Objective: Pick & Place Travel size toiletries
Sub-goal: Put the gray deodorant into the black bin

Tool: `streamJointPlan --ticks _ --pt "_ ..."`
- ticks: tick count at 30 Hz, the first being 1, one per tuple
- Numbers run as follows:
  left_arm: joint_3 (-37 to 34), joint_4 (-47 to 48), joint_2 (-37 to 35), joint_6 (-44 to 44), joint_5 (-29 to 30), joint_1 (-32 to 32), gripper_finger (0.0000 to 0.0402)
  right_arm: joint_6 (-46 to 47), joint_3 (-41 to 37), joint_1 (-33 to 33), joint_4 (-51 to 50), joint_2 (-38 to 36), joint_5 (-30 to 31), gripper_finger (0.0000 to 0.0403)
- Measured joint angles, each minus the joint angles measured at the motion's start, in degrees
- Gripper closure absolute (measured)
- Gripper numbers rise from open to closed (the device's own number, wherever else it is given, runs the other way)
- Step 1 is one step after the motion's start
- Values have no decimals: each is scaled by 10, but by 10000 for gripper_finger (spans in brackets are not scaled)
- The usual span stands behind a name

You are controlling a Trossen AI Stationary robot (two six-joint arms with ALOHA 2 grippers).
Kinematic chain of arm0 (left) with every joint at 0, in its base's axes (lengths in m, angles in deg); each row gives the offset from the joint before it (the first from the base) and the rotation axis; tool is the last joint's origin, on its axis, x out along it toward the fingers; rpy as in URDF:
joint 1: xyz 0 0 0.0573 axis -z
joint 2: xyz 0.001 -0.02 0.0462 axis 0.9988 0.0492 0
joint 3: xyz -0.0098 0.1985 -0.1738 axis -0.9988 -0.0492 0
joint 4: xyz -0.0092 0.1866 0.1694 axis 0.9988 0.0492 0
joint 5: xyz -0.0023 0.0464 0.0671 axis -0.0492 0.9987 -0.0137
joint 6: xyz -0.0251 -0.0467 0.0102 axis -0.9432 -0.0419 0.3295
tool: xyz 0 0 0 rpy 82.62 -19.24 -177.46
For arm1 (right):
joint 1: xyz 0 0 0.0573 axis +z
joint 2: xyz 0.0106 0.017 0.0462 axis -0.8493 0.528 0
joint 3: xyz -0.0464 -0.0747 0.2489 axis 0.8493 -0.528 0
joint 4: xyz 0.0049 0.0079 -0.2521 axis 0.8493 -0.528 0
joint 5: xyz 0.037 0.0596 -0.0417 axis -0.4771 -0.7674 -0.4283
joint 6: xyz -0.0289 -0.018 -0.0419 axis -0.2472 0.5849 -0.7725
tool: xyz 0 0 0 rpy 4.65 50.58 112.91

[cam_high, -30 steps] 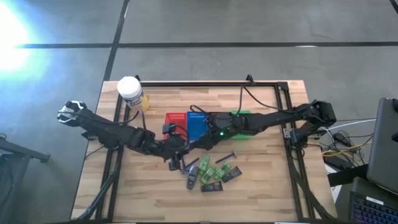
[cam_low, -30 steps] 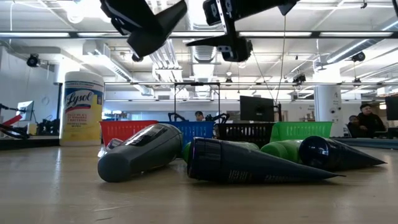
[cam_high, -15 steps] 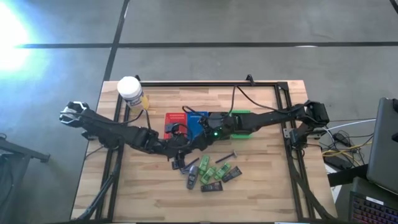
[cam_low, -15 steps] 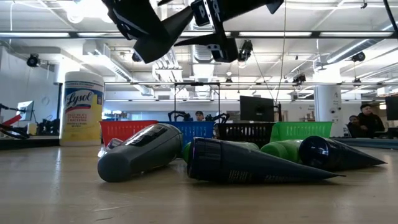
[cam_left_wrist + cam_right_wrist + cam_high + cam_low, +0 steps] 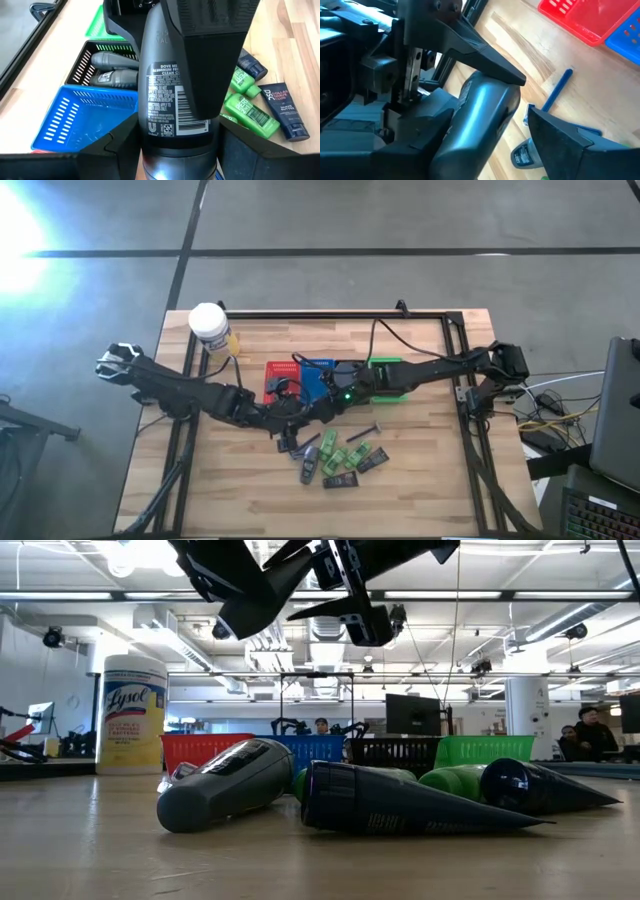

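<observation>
Left wrist view: the left gripper is clamped on a grey tube, upright between its fingers. Beyond them sits the black basket. The right gripper stands spread around the same tube, not gripping.

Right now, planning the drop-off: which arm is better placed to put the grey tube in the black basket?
Left. The left pincer grips the grey tube, black basket just ahead; the right pincer only brackets it, gap showing.
</observation>
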Motion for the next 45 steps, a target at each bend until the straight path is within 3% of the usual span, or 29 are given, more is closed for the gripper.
streamJointPlan --ticks 12,16,18,22,25,34,45 --pt "-1 5 0 -1 -6 0 192 5 -1 -2 1 0 11 251" --pt "-1 10 0 -18 -6 0 190 0 -3 -3 -2 0 19 265" --pt "-1 12 0 -43 -4 0 158 -6 -6 -4 -3 0 24 266" --pt "0 48 -6 -80 -6 4 51 -24 -10 -7 -53 2 57 267" --pt "0 94 -10 -112 -6 13 15 -42 -10 -7 -112 -6 106 268" --pt "0 208 -41 -206 -3 62 44 -75 -10 -3 -327 -35 363 268" --pt "-2 253 -55 -177 -44 77 46 -79 -23 -14 -334 37 480 256"
